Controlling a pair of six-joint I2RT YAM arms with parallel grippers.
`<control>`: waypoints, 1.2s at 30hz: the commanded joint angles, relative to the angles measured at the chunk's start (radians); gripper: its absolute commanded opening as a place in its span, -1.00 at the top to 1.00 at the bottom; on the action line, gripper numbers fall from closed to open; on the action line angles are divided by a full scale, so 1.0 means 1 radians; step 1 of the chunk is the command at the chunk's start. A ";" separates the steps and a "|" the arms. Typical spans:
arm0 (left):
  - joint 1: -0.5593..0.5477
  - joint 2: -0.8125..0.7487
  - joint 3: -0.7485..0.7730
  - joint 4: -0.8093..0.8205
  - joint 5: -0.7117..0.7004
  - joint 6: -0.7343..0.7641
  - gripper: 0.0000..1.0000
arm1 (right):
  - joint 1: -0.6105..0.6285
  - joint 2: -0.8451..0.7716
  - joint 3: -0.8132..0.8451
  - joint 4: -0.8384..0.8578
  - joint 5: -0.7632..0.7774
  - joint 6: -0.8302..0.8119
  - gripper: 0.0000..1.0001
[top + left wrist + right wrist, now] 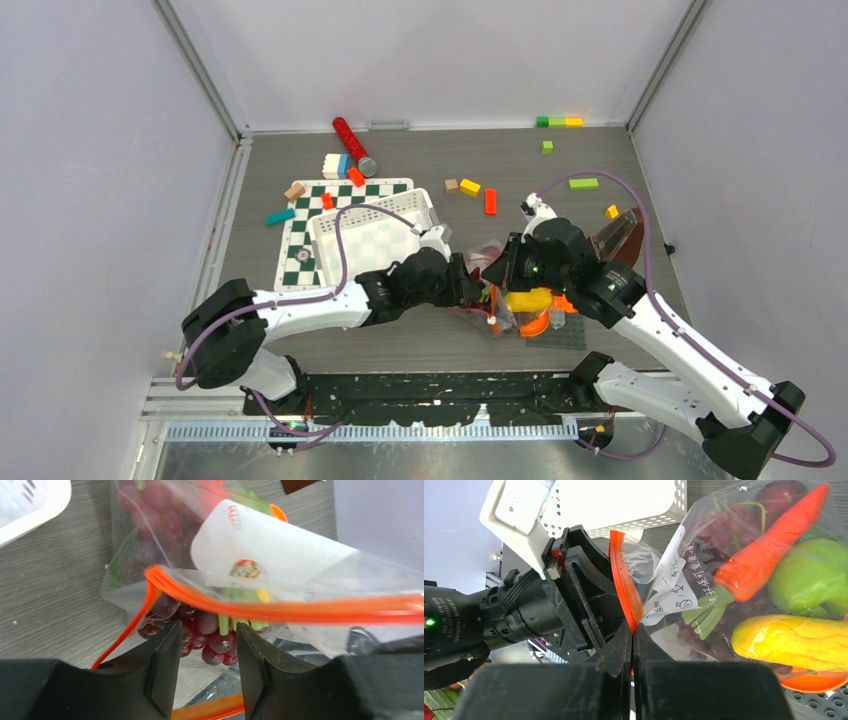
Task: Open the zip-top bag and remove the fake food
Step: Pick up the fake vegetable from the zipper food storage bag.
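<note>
Bag [505, 300] location, top view: at 5 o'clock from basket [370, 235], toward the table's 6 o'clock edge, with a gripper at each side. Right gripper [633, 630]: jaws fully closed, pinching strip [624, 580], strip rising from the pinch toward 12 o'clock in right wrist view. Left gripper [207, 627]: jaws parted, holding nothing. Deciding relation, left wrist view: strip long axis from 9 to 3 o'clock, square across the gap and just beyond the tips at 12 o'clock; grapes [210, 642] behind plastic between the tips. At the 9 o'clock end, one orange lip peeling away toward 7 o'clock, so probably a seam partly parted. Fake food inside, right wrist view: carrot [769, 545], apple [809, 580], yellow piece [794, 640]. Likely next: advance left gripper toward 12 o'clock, close on one lip only, then draw away from right gripper. Avoid catching both lips together. Left gripper nearer to the free lip; right gripper occupied.
</note>
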 commanded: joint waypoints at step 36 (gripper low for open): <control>-0.037 0.176 0.116 0.192 0.115 0.061 0.62 | 0.004 -0.060 0.007 0.038 -0.003 0.022 0.99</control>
